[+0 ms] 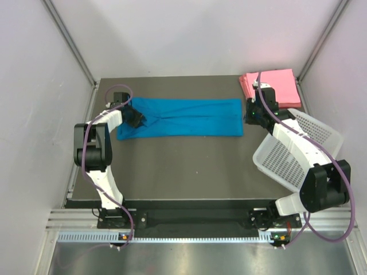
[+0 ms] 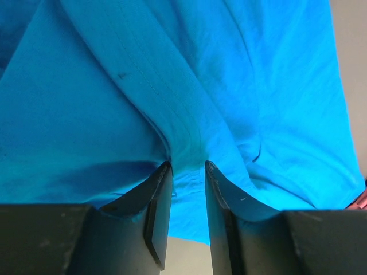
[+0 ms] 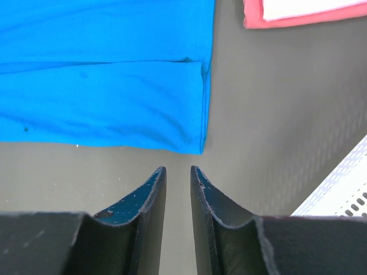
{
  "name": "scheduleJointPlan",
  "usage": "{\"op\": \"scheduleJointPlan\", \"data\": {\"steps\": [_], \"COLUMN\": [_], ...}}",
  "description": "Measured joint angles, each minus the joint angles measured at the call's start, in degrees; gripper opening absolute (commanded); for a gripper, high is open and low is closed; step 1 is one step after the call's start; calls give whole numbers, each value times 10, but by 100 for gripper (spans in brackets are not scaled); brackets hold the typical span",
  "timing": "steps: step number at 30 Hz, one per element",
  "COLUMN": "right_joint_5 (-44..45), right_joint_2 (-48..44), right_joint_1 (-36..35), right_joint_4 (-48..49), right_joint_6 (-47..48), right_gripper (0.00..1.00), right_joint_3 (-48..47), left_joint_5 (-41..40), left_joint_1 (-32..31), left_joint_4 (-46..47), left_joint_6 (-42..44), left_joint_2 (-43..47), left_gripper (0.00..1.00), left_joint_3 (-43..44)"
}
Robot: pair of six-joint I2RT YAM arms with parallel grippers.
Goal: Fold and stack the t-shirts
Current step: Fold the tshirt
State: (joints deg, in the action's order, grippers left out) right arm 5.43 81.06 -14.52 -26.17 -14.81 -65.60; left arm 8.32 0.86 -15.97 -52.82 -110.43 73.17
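Where it lies, blue t-shirt (image 1: 183, 117): soft cloth, folded to a long band, across counter's (image 1: 189, 166) far half.
Pink t-shirts (image 1: 269, 83): flat folded rectangles, stacked, far right corner.
Basket (image 1: 287, 160): white perforated plastic, tilted at right edge.
Left claw (image 2: 188, 166): closing on a ridge of blue cloth, shirt's left end.
Right claw (image 3: 176, 169): narrowly parted, empty, just off shirt's right end.

1. We see a white perforated basket (image 1: 275, 163) at the centre right of the top view.
2. We see a dark grey table (image 1: 189, 166) filling the centre.
3. We see pale walls (image 1: 189, 34) across the top.
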Motion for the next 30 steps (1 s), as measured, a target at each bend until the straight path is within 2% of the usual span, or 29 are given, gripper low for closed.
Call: {"op": "scheduleJointPlan", "data": {"steps": [4,7,10,11,14,24,30], "right_joint_5": [-1,-2,-2,-2,-2,-2,-7], "right_joint_2": [2,2,2,2,2,2,13], "right_joint_1": [0,0,0,0,0,0,0], "right_joint_4": [0,0,0,0,0,0,3], "right_joint_6": [0,0,0,0,0,-4,-5], "right_gripper": [24,24,24,24,25,25,25], "right_joint_3": [0,0,0,0,0,0,0], "left_joint_5": [-3,-3,-5,-7,-11,-24,-21], "left_joint_1": [-2,-3,-3,-3,-4,-21,-31], "left_joint_4": [0,0,0,0,-1,-1,0], "left_joint_6": [0,0,-1,-1,2,24,44], "left_joint_2": [-5,-7,-7,-7,-7,-9,-39], "left_gripper": [33,29,18,10,0,0,0], "left_joint_3": [0,0,1,2,9,68,113]}}
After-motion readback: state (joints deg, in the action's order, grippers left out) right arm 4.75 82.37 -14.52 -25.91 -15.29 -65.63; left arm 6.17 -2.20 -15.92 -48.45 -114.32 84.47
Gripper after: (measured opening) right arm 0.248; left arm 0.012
